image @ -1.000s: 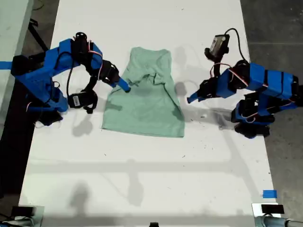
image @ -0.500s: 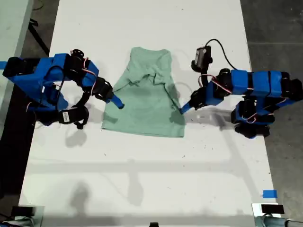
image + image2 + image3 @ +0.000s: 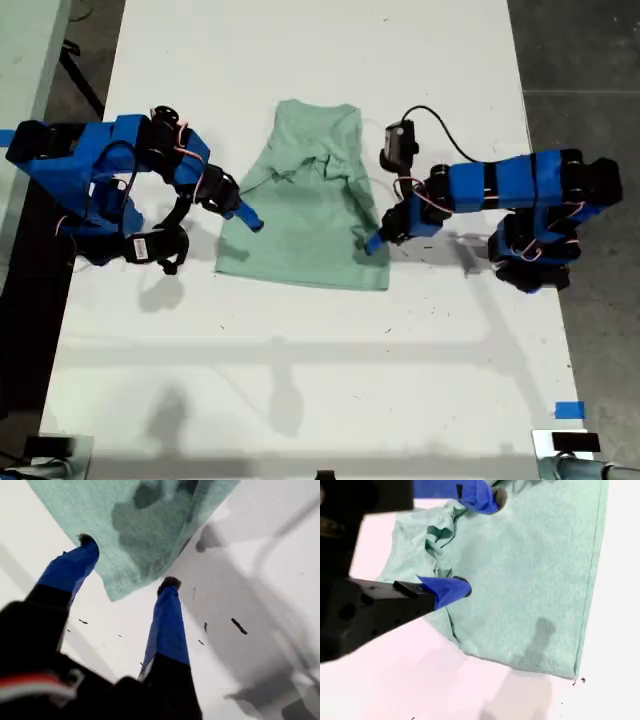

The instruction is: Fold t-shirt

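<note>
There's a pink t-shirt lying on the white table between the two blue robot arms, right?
Almost. The plain short-sleeved cloth t-shirt is pale mint green, not pink, as the exterior view shows. The rest is right: it lies on the white table, between one blue robot arm and the other.

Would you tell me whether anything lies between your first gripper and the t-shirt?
Nothing visible does: my first gripper is open, with its jaws on either side of a corner of the t-shirt.
</note>
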Controlling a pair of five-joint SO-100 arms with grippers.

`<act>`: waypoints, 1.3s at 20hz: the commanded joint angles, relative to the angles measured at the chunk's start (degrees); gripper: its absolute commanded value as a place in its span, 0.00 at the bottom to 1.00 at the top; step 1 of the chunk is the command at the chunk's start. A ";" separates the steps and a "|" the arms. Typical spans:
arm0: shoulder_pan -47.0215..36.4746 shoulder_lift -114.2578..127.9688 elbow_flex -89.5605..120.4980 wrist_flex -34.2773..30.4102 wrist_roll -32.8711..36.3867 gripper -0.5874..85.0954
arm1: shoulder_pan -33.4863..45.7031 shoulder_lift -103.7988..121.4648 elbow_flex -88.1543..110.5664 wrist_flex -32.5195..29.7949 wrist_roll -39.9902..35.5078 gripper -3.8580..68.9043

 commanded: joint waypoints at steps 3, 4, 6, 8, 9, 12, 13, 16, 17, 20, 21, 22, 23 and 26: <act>0.18 0.44 -0.35 -0.53 -0.35 0.32 | 0.18 -2.37 5.10 -9.40 0.00 0.41; 0.09 0.44 -0.26 -0.44 -0.44 0.32 | 0.53 -2.99 6.42 -11.16 0.09 0.40; 0.09 0.44 0.00 -0.53 -0.44 0.32 | 0.88 -4.66 7.03 -13.36 -0.18 0.35; 0.09 0.00 0.09 -0.70 -0.44 0.32 | 0.97 -6.24 7.03 -15.29 0.09 0.21; 0.09 -0.09 0.09 -0.88 -0.44 0.32 | 1.05 -6.86 7.03 -16.00 0.62 0.11; 0.09 -0.09 0.00 -1.05 -0.44 0.32 | 1.05 -6.94 6.77 -16.26 1.23 0.04; 0.09 -0.18 0.00 -1.14 -0.44 0.32 | 0.97 -6.50 6.06 -14.94 0.88 0.04; 0.26 -0.70 -0.44 -1.32 -0.44 0.32 | 0.35 -4.75 0.18 -6.68 0.53 0.04; 0.26 -0.97 -0.53 -1.41 -0.44 0.32 | 0.00 -4.13 -3.60 -2.81 0.44 0.04; 0.62 -1.49 -1.05 -1.58 -0.44 0.32 | -0.44 -3.78 -19.78 8.26 -0.44 0.04; 0.70 -1.67 -1.23 -1.58 -0.44 0.32 | -0.44 -4.66 -23.82 10.02 -0.70 0.04; 0.70 -1.67 -1.41 -1.58 -0.44 0.32 | -0.44 -6.06 -27.33 10.90 -0.88 0.04; 0.70 -1.67 -1.41 -1.58 -0.44 0.32 | -0.35 -8.09 -29.97 10.55 -0.88 0.04; 0.88 -1.67 -1.32 -1.67 -0.44 0.32 | -1.23 -20.92 -41.57 10.37 0.35 0.04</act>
